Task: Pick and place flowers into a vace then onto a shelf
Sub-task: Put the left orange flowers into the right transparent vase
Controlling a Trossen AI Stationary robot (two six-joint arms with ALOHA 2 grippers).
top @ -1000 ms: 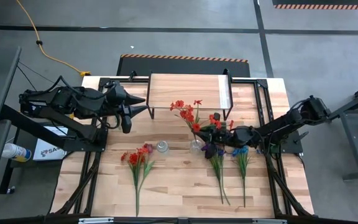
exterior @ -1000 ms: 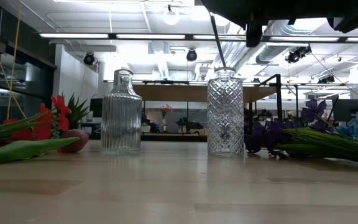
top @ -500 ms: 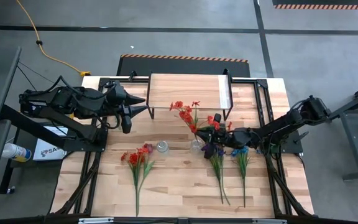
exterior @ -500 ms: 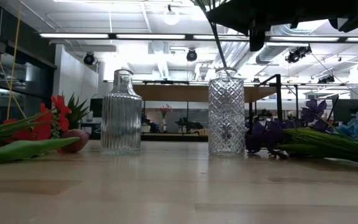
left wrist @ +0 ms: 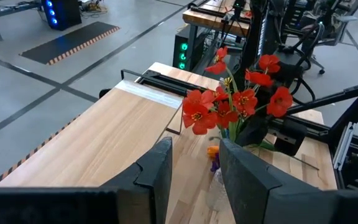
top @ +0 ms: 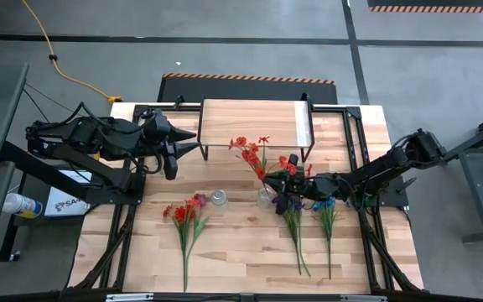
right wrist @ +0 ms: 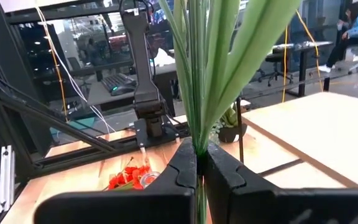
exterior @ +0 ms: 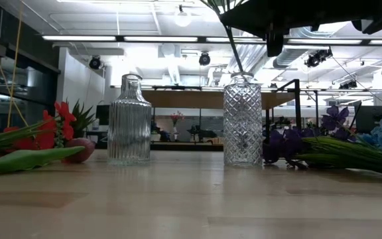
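A bunch of red flowers [top: 254, 154] stands with its stems in a cut-glass vase [exterior: 243, 119], which also shows from above [top: 265, 197]. My right gripper [top: 285, 186] reaches in from the right and is shut on those stems. A ribbed second vase [exterior: 129, 119] stands to its left, empty. More flowers lie flat on the table: a red and orange bunch [top: 187, 216], a purple one [top: 293, 220] and a blue one [top: 326, 214]. The shelf [top: 254, 122] stands at the far edge. My left gripper [left wrist: 194, 169] hovers open at the far left [top: 183, 144]. My right gripper pinches the red flowers' green stems [right wrist: 197, 146] between its two fingers, below the leaves. The fingers come in about level from the table's right and lie across the stems. The bunch leans toward the far left, its lower end inside the vase's neck [exterior: 239, 74].
Dark metal frame rails [top: 352, 138] run along the table's far and right sides. Bare tabletop [top: 241, 252] lies between the flower bunches near the front edge. A small potted plant [exterior: 78, 116] shows behind the red bunch in the low view.
The stems in the cut-glass vase have leaned over a little more, and the vase has slid slightly toward the table's right edge. My right gripper stays shut on the stems.
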